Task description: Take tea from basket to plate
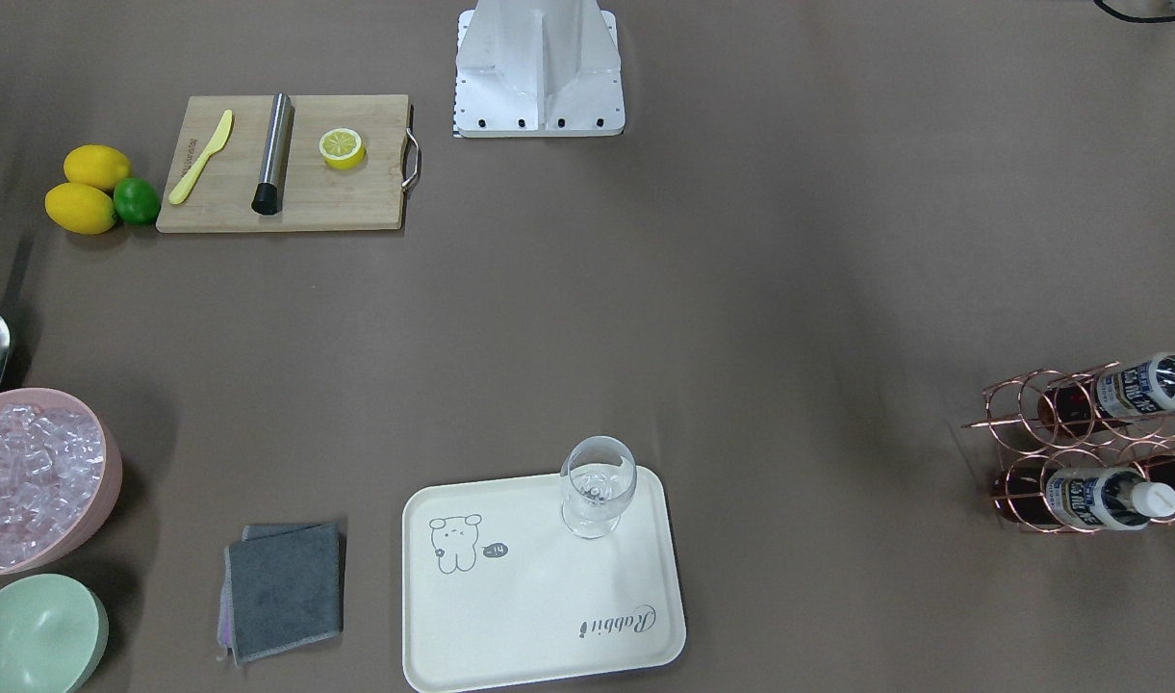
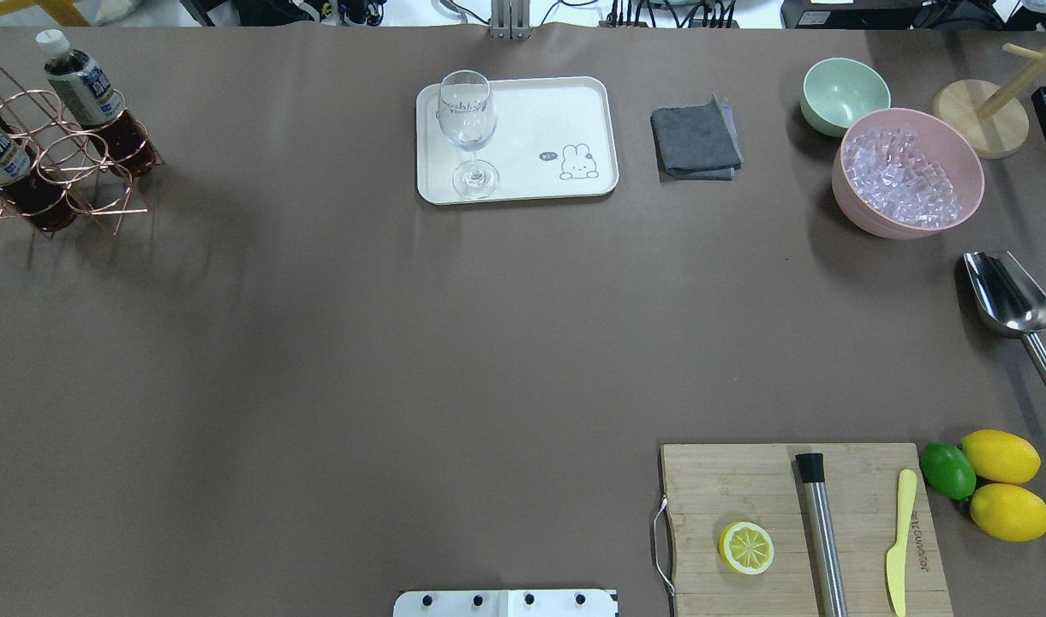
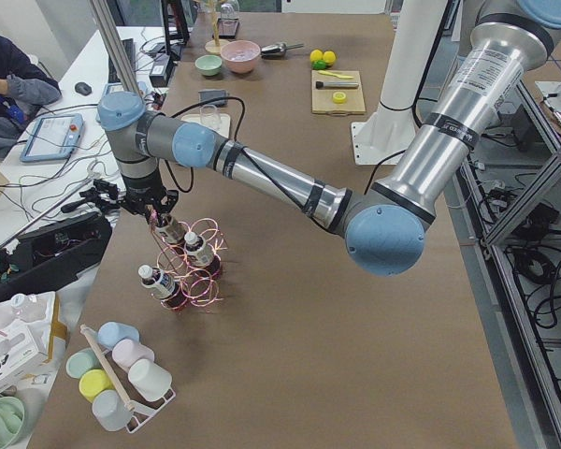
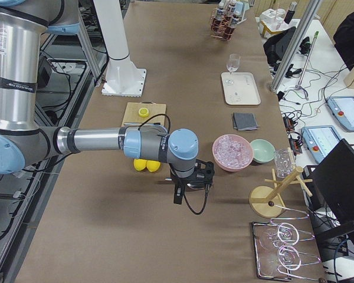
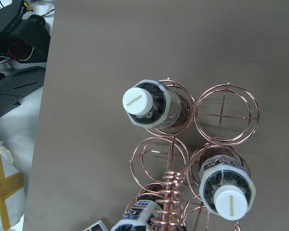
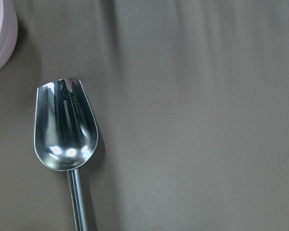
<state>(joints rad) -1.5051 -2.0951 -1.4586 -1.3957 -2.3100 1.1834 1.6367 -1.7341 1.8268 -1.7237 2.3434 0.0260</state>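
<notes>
**Three tea bottles (image 5: pixel 149 103) in the basket (image 5: pixel 226 114), plate (image 2: pixel 557 111) well apart**

The copper wire basket of joined round rings stands at the table's far corner on the robot's left. Each bottle sits cap-up in its own ring: clear plastic, dark brown liquid, white screw cap, white-and-blue label. One cap reads "SUNTORY". The cream-white rectangular plate, with rounded corners and a raised rim, lies flat mid-table at the far edge, printed with an animal outline and "Rabbit"

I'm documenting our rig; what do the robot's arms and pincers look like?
The left arm and right arm are silver tubes with light-blue joint caps, black cables alongside, and printed bands. The left pincer and right pincer are black.
</notes>
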